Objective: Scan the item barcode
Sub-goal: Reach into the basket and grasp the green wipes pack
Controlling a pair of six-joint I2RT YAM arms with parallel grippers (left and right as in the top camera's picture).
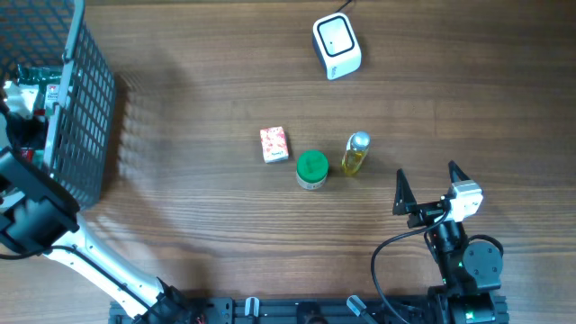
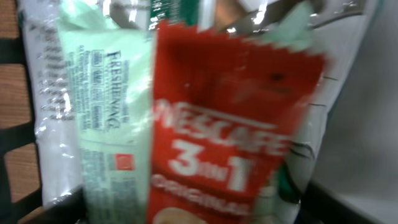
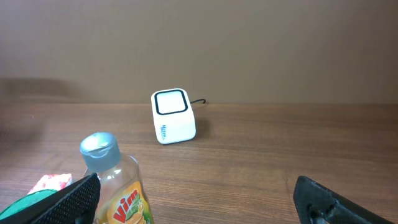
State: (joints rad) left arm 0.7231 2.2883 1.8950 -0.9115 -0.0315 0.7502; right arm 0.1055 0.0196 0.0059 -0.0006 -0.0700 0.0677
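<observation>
The white barcode scanner (image 1: 337, 46) stands at the back of the table and shows in the right wrist view as the scanner (image 3: 173, 116). My left arm (image 1: 36, 216) reaches into the black wire basket (image 1: 85, 99), so its gripper is hidden from above. A red Nescafé 3-in-1 sachet (image 2: 230, 137) fills the left wrist view, blurred, beside a pale green packet (image 2: 109, 118). The left fingers do not show clearly. My right gripper (image 1: 426, 169) stands open and empty at the front right, just right of the yellow Vim bottle (image 3: 121, 186).
A pink box (image 1: 274, 144), a green-lidded jar (image 1: 312, 168) and the yellow bottle (image 1: 355, 155) stand in a row mid-table. More packets (image 1: 31, 85) lie in the basket. Basket wires (image 2: 12, 134) line the left wrist view's left edge.
</observation>
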